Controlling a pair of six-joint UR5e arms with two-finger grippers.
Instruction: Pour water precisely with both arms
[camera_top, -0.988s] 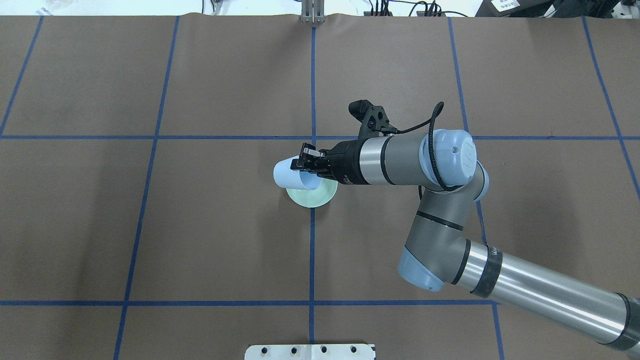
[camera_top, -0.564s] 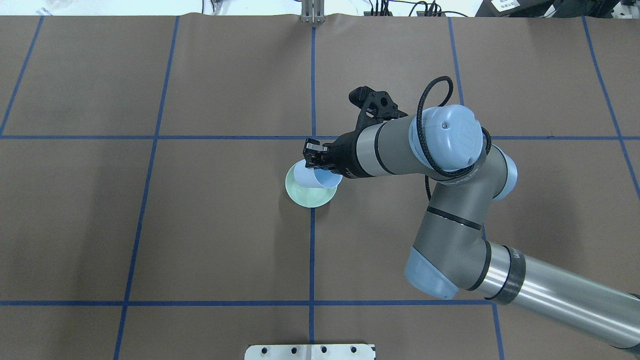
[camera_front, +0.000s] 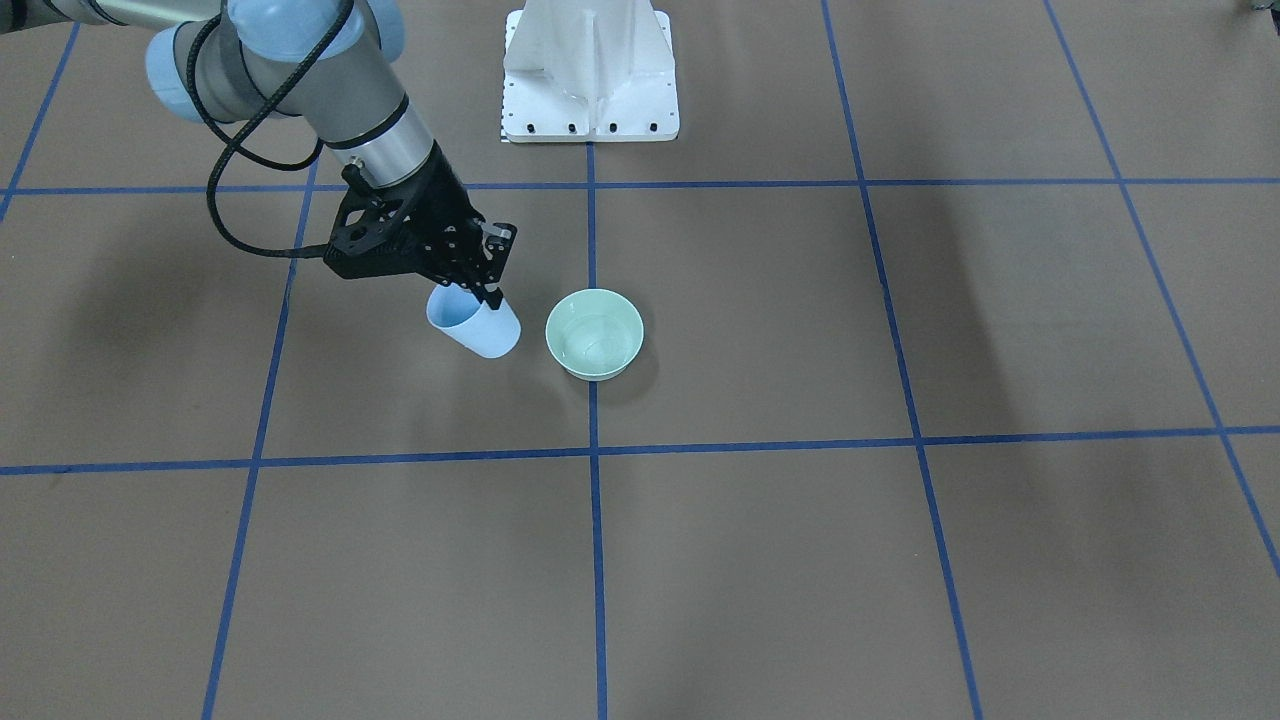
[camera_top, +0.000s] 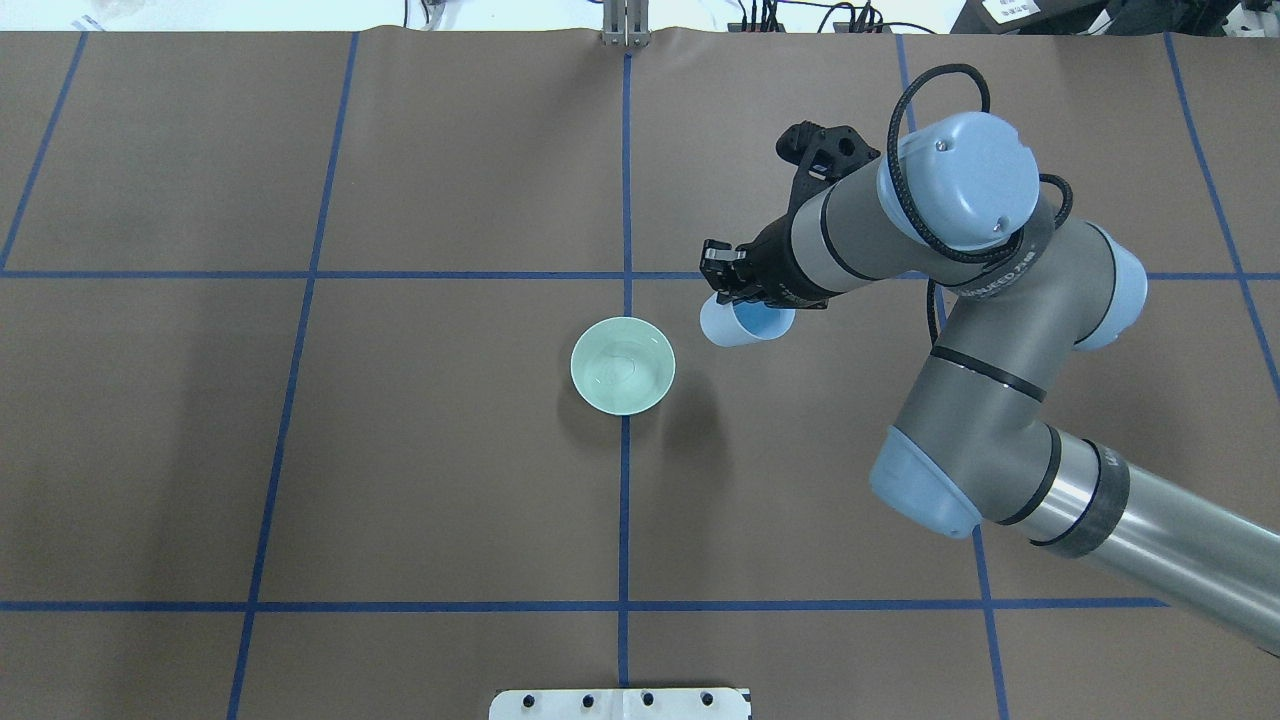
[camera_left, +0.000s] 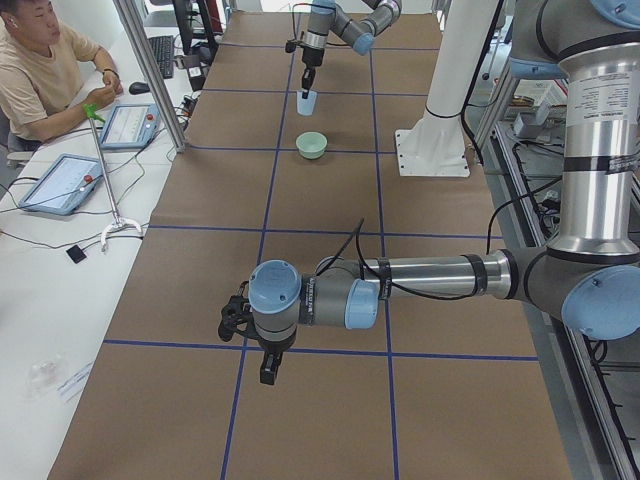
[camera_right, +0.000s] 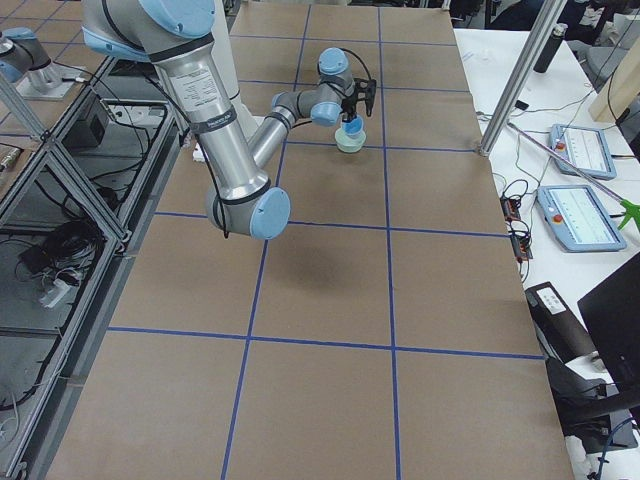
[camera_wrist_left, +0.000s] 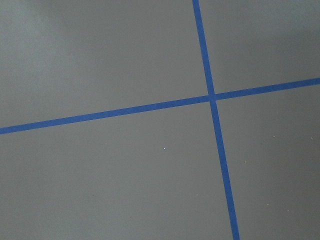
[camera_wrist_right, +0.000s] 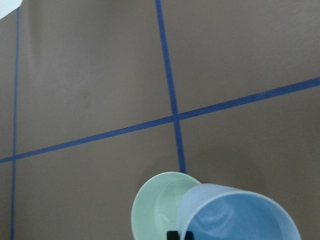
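Note:
A pale green bowl (camera_top: 622, 365) stands at the table's middle, and no water can be seen in it; the bowl also shows in the front view (camera_front: 594, 335). My right gripper (camera_top: 722, 288) is shut on the rim of a light-blue cup (camera_top: 742, 324) and holds it slightly tilted above the table, to the right of the bowl and apart from it. The right wrist view shows the cup's inside (camera_wrist_right: 240, 217) with the bowl (camera_wrist_right: 157, 207) behind it. My left gripper (camera_left: 268, 368) hangs low over bare table at the near end; I cannot tell whether it is open or shut.
The white pedestal (camera_front: 590, 70) stands at the robot's side of the table. Blue tape lines (camera_top: 625, 480) cross the brown cover. A seated operator (camera_left: 40, 70) and tablets are beside the table's far side.
My right gripper has swung the cup from over the bowl to the right and farther back. The cup has turned from tipped on its side to nearly upright. The bowl now lies uncovered.

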